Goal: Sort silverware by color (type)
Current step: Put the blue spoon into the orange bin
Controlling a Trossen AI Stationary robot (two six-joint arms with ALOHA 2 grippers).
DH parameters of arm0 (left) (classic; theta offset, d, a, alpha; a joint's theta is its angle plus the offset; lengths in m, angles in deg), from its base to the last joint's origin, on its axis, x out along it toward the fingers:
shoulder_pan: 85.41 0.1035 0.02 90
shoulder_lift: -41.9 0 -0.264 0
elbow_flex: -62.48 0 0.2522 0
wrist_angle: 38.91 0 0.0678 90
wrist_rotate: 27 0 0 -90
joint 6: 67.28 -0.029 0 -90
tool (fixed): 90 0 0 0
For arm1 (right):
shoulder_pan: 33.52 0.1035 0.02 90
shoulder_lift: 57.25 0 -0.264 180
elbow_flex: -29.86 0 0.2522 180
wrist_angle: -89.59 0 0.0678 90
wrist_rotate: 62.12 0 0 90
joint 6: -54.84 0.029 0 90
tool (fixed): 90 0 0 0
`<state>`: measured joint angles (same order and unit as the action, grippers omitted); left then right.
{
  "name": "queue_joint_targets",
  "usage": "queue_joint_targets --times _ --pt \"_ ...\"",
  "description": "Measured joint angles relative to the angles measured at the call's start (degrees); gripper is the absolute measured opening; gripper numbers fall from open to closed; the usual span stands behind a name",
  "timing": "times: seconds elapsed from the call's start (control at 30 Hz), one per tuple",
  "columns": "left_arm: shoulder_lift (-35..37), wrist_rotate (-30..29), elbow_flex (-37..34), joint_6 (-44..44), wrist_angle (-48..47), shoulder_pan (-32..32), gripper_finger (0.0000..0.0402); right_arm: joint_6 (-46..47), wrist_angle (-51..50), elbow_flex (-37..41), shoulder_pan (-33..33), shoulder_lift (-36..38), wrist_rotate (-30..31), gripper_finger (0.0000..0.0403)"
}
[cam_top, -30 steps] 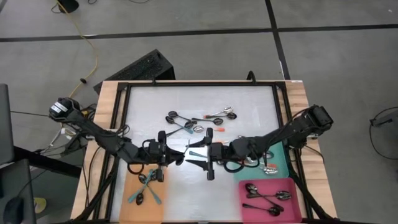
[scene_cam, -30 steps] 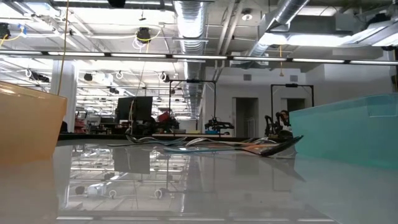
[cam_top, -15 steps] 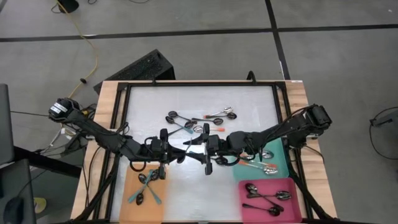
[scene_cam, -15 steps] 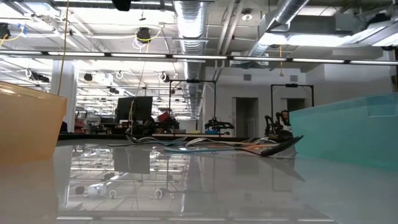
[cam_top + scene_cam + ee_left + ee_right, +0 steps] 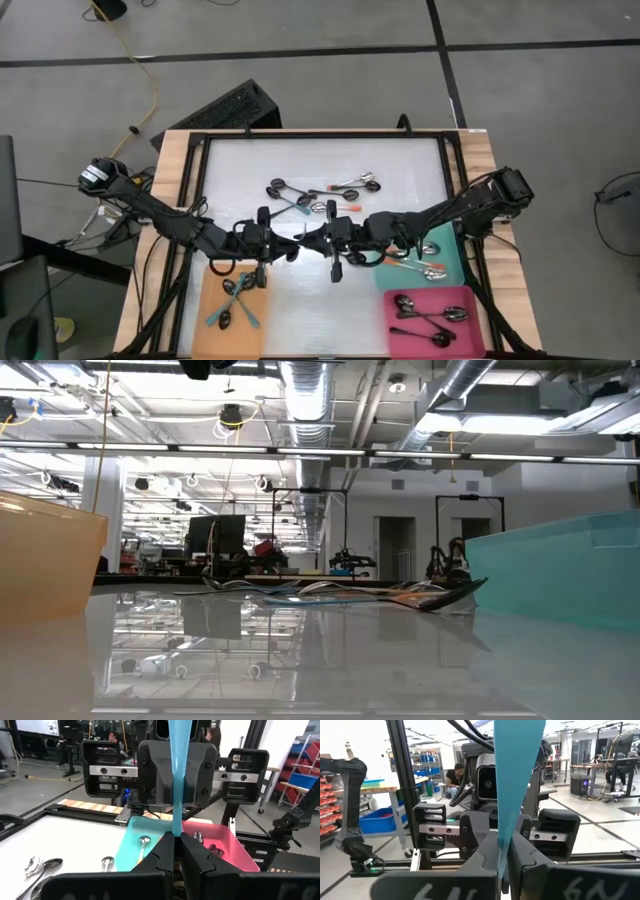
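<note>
your left gripper (image 5: pixel 291 249) sits over the middle of the white tabletop (image 5: pixel 400 165), jaws pressed closed on one end of a teal-handled spoon (image 5: pixel 177 775), which rises straight out from between its fingers (image 5: pixel 197 856) in the left wrist view. directly facing it, tip to tip, your right gripper (image 5: pixel 318 240) has its jaws closed on the other end of that same spoon, the teal handle wedged between its fingers (image 5: pixel 485 851) in the right wrist view, so both arms grip the one spoon between them. below and just left of your left jaws lies the orange tray (image 5: pixel 208 340) with a few teal-handled spoons (image 5: pixel 238 300) in it. beyond the two sets of jaws, toward the far side of the tabletop, the unsorted spoons (image 5: pixel 320 197) lie in a loose scatter, teal, orange-red and plain metal handles mixed. behind your right jaws, under that arm's forearm, sits the teal tray (image 5: pixel 447 272) holding orange-handled spoons (image 5: pixel 415 266), and just below it the pink tray (image 5: pixel 474 338) holds several dark metal spoons (image 5: pixel 428 318).
</note>
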<state>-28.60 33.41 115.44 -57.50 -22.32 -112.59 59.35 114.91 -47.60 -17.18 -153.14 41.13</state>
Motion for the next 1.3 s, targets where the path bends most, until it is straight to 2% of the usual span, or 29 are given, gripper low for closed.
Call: queue_joint_targets --times 0.27,0.4,0.5,0.7,0.9,1.0,1.1,1.23,1.3 --pt "0.00 -1.14 0.00 4.81 -1.66 -0.13 0.0013 0.20 -0.75 -0.02 0.03 0.00 1.62 0.0014" --pt "0.01 -1.09 0.07 4.95 -1.90 -0.61 0.0054 0.00 -0.78 -0.02 0.03 0.00 1.62 0.0014" --pt "0.62 1.08 0.07 3.92 -2.96 -1.31 0.0090 -0.33 -1.45 -0.02 0.16 0.00 1.57 0.0014" --pt "4.81 4.88 0.13 7.06 -11.14 -2.49 0.0143 -1.95 -3.44 0.07 1.09 0.94 1.30 0.0005" --pt "9.50 4.29 0.11 9.49 -16.62 -2.56 0.0155 -2.14 -3.52 0.07 0.91 1.07 2.52 0.0005" --pt "12.93 4.21 0.09 9.65 -22.24 -2.51 0.0153 -3.45 -5.09 0.07 1.80 1.07 2.23 0.0005" --pt "17.65 2.28 0.07 11.04 -27.08 -2.56 0.0151 -6.04 -6.21 0.07 2.88 1.07 1.94 0.0005" --pt "23.75 -4.97 0.07 11.91 -29.11 -2.48 0.0151 -10.70 -6.07 0.07 4.33 1.07 1.78 0.0005" --pt "26.49 -7.89 0.07 11.50 -29.48 -2.49 0.0151 -10.09 -5.40 0.07 4.23 1.04 0.12 0.0005"
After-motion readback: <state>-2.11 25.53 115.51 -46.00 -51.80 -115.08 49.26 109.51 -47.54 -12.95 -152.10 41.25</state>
